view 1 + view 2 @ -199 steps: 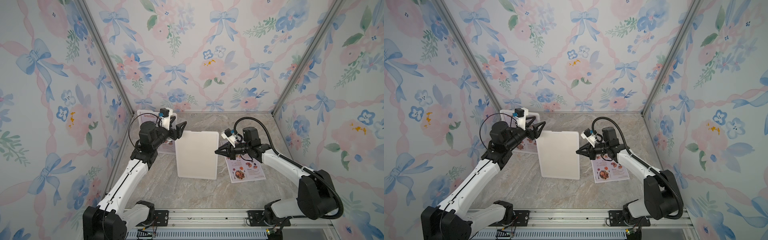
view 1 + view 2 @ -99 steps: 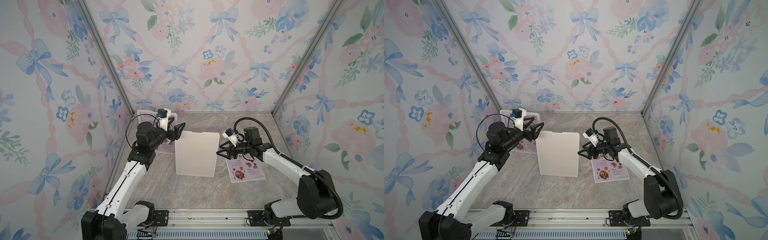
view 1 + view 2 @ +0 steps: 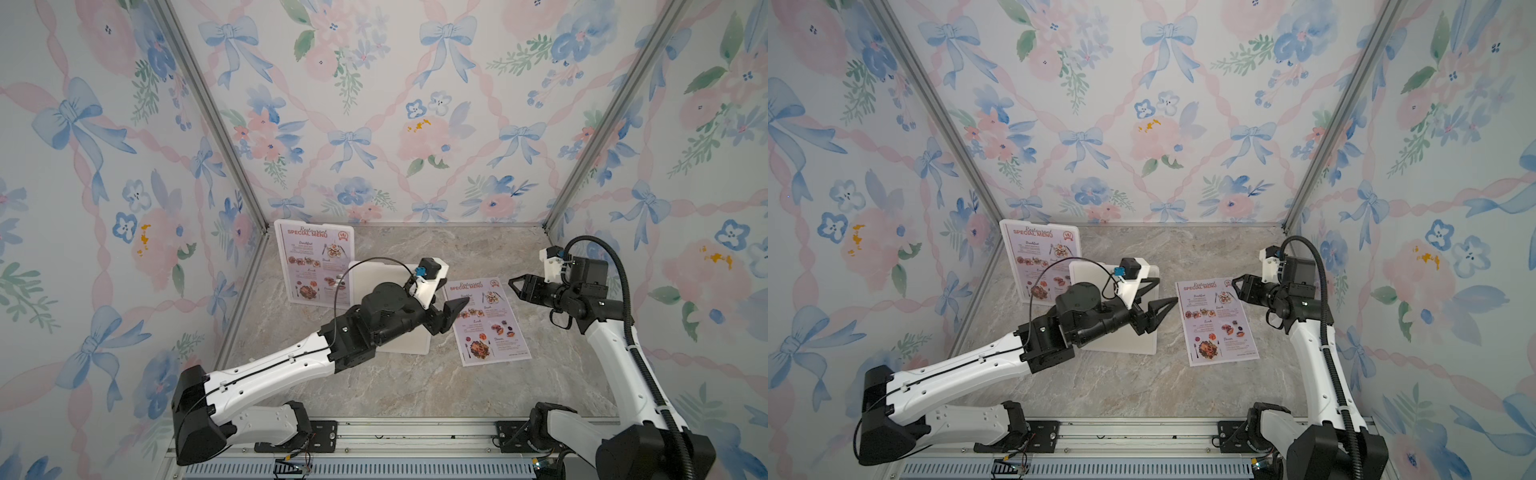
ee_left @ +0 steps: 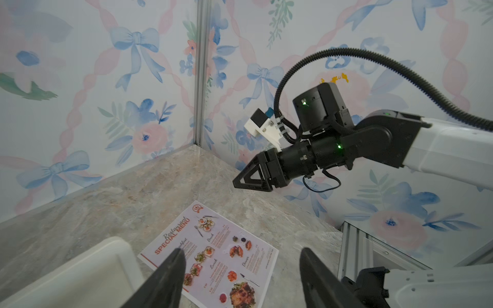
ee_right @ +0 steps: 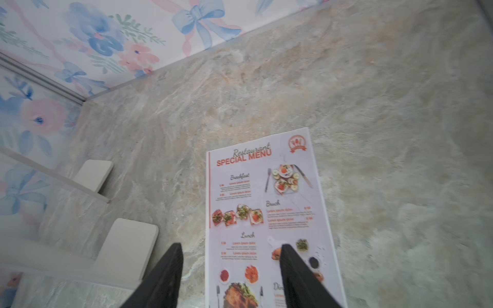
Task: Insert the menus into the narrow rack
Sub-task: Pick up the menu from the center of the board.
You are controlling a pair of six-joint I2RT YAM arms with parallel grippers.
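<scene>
As the right claw (image 5: 229, 249) backed off, the left claw (image 3: 1166, 292) crossed to the flat menu (image 3: 487, 324) — both open.

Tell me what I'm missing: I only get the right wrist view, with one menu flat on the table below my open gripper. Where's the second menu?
Observer: The second menu stands upright at the back left, tucked behind the rack's front panel.
Operator: Where's the left gripper?
Observer: The left gripper is open and empty, in the air beside that panel, pointing at the flat menu.
Operator: Is my gripper touching the sheet?
Observer: No. The left wrist view shows the right gripper in the air, clear of the table.
</scene>
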